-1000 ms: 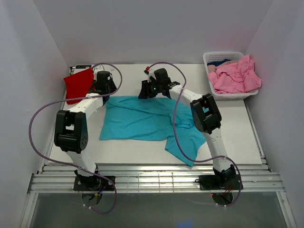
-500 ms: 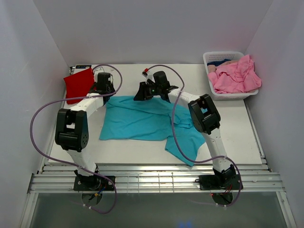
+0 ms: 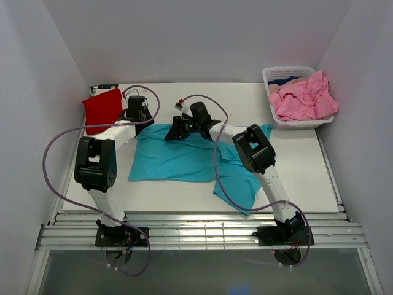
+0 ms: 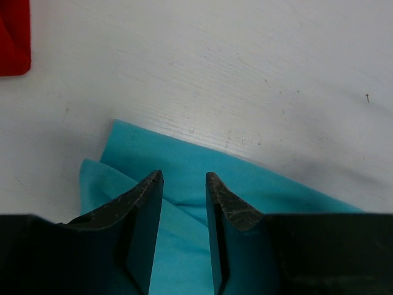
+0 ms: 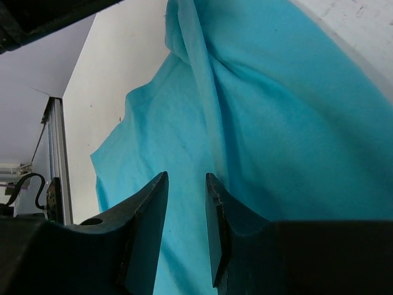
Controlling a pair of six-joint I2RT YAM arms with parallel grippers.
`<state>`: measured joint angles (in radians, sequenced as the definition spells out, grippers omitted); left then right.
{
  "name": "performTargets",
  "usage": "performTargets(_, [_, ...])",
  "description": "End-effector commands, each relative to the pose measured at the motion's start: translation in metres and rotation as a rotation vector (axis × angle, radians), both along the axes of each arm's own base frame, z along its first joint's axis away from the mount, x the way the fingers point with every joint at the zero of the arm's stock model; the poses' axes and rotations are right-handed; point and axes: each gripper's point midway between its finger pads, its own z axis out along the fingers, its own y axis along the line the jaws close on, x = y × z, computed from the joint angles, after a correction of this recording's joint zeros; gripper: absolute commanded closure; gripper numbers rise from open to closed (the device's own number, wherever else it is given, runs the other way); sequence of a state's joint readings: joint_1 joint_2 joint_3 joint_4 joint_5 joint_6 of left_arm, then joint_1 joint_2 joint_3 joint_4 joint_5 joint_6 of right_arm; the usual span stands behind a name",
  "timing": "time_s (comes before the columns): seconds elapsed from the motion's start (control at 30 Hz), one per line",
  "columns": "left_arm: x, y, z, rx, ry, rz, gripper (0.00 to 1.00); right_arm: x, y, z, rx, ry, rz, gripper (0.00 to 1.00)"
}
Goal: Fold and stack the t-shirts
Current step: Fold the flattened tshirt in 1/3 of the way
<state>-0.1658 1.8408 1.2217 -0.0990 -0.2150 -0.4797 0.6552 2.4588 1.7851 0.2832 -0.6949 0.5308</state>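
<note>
Jaws half-parted, both — left gripper (image 4: 184, 176) at far corner of teal t-shirt (image 3: 172, 160), right gripper (image 5: 185, 176) now farther left

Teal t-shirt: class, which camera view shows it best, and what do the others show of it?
The top external view: nearly the whole teal t-shirt shows there, spread on the table. The left wrist view catches only one corner; the right wrist view shows just close-up folds.

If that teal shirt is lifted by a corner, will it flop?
Probably flops: the teal t-shirt lies in soft wrinkles and folds. It looks thin, so likely light. Pushed, it would probably bunch rather than slide.
</note>
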Motion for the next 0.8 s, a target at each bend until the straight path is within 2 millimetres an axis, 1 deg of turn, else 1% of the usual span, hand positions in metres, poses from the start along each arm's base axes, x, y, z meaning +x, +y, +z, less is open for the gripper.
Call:
performTargets(0.0, [0.005, -0.010, 0.006, -0.050, -0.027, -0.025, 0.55, -0.003, 0.007, 0.012, 0.057, -0.027, 0.032, 0.64])
performTargets(0.17, [0.004, -0.010, 0.004, -0.050, -0.024, -0.025, 0.56, -0.012, 0.010, 0.007, 0.057, -0.015, 0.050, 0.64])
performTargets(0.3, [0.003, -0.011, 0.005, -0.054, -0.025, -0.030, 0.56, -0.009, 0.012, 0.011, 0.071, -0.032, 0.041, 0.65])
performTargets(0.57, [-0.001, -0.015, 0.008, -0.074, -0.034, -0.041, 0.57, 0.010, 0.020, 0.022, 0.099, -0.090, 0.000, 0.64])
performTargets(0.6, [-0.001, -0.014, 0.008, -0.074, -0.035, -0.040, 0.57, 0.014, 0.023, 0.028, 0.109, -0.102, 0.000, 0.64])
performTargets(0.67, [-0.001, -0.014, 0.010, -0.074, -0.039, -0.042, 0.57, 0.017, 0.024, 0.023, 0.101, -0.094, -0.008, 0.64])
performTargets(0.7, [-0.001, -0.015, 0.010, -0.076, -0.038, -0.044, 0.56, 0.019, 0.026, 0.025, 0.106, -0.101, -0.009, 0.64])
performTargets(0.77, [-0.001, -0.015, 0.012, -0.080, -0.042, -0.047, 0.55, 0.022, 0.025, 0.018, 0.098, -0.098, -0.021, 0.63])
